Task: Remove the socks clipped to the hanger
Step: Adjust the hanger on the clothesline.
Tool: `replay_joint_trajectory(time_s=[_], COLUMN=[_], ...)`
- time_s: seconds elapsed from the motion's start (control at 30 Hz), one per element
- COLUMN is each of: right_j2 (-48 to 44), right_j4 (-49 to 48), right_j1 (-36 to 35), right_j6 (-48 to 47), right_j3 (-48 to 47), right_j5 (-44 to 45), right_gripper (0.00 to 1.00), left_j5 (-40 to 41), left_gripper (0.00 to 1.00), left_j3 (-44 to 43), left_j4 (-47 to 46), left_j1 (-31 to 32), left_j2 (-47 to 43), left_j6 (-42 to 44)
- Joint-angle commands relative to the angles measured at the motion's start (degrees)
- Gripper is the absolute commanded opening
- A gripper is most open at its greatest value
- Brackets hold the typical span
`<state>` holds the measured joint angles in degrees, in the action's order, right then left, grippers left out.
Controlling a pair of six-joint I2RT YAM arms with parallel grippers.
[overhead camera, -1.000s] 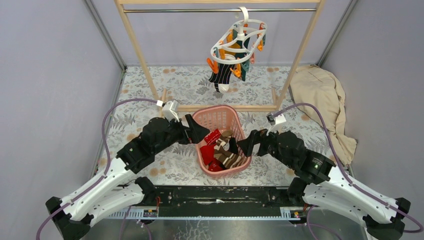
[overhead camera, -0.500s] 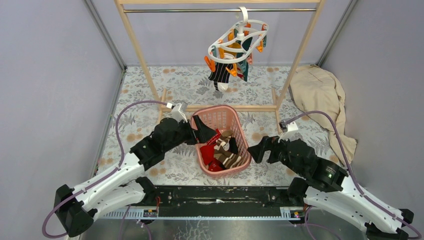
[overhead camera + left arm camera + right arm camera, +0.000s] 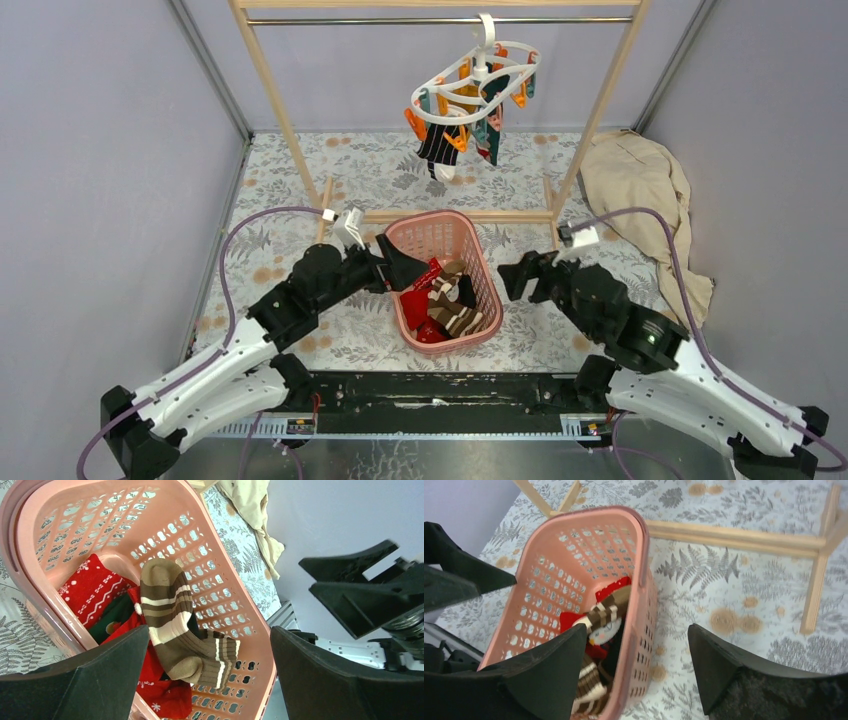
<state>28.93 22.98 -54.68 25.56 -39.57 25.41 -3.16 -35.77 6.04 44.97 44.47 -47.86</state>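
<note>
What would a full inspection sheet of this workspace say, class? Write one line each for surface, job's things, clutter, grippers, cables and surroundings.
Surface: floral table cover, lying flat.
Job's things: white hanger hooked on the wooden rack, clipped socks dangling from it; loose socks lie in the pink basket.
Clutter: beige cloth heaped by the right wall.
Grippers: left gripper open, empty, at the basket's left rim; right gripper open, empty, right of the basket.
Cables: purple cables, one looping from each wrist, outside the basket.
Surroundings: grey walls; nothing else seen.
</note>
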Motion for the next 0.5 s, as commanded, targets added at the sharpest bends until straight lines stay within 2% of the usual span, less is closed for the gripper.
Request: replay_joint_trajectory(time_s=[0.0,0.2,0.47], right_j2=[13.09,26.61,35.35], right_j4=[-10.82,-5.86,-3.48], right_j1=[-0.24,-0.29,-0.27], right_j6=[-7.61,-11.52,-16.49], right_j3=[-10.94,-33.2,-53.93], right_j5=[0.69,-3.21,-5.32], right_gripper=[0.79,0.77,0.76], left_j5=[-0.57,2.61,3.49], left_gripper=[0.99,0.99,0.99], left_j3=[-0.17,-1.8,-4.99], left_j4=[-1.66,2.14,1.29], left_j1=[0.37,0.36,0.29], left_j2=[-1.42,-3.07,0.9], left_j6=[2.06,4.95,7.89])
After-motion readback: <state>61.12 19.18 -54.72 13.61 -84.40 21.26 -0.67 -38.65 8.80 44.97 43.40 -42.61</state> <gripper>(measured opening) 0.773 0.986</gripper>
